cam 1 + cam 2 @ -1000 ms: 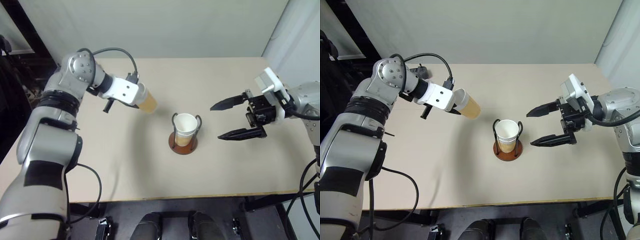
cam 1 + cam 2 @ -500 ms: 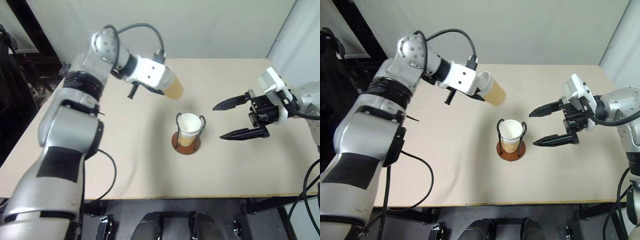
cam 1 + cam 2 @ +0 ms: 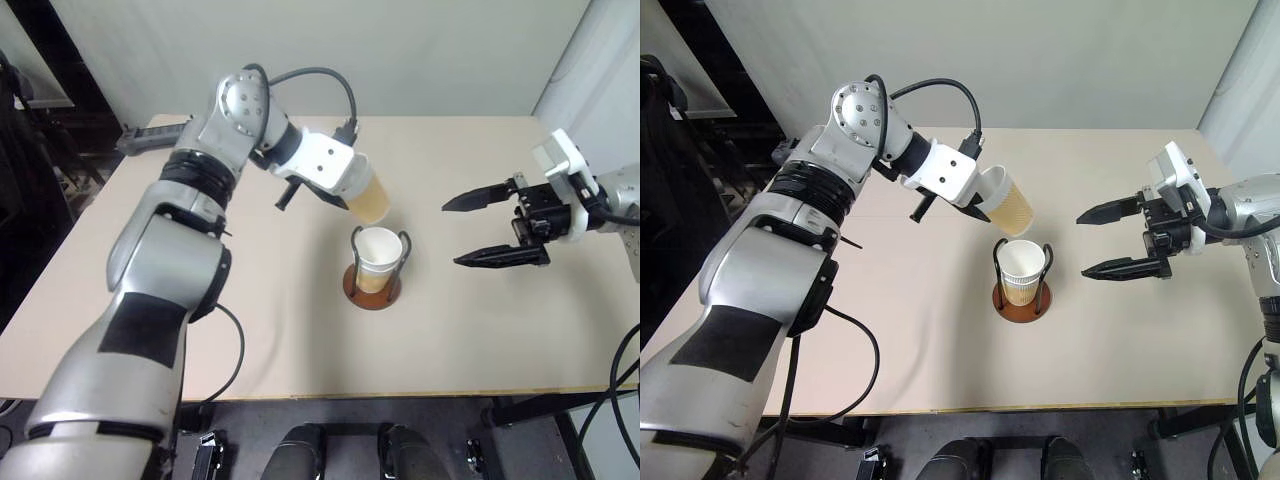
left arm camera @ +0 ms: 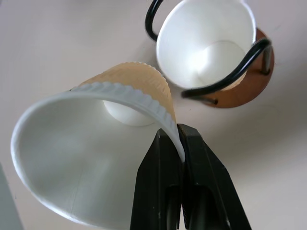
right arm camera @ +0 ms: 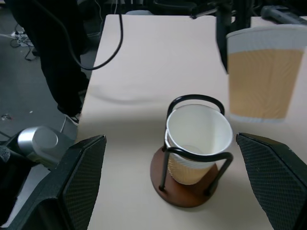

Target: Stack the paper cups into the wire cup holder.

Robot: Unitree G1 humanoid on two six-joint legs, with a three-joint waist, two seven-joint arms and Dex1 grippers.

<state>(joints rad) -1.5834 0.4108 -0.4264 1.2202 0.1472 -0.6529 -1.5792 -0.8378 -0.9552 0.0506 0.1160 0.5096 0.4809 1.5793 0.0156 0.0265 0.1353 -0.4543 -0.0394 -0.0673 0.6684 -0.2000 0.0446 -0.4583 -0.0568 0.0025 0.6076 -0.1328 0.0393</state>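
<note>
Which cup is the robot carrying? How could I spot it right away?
Look at the beige table, then the wire cup holder in its middle with a cup standing inside. The carried cup hangs tilted in the air just above it, its rim pinched by the left end effector.

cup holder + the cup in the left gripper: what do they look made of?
Wire cup holder: the loops look like thin bent metal wire with a glossy black coat; the reddish-brown disc base looks like wood or wood-look plastic, I can't tell which. Held cup: paper, judging by the ribbed matte tan wall, white inside and rolled white rim, pinched at the rim by the left gripper.
</note>
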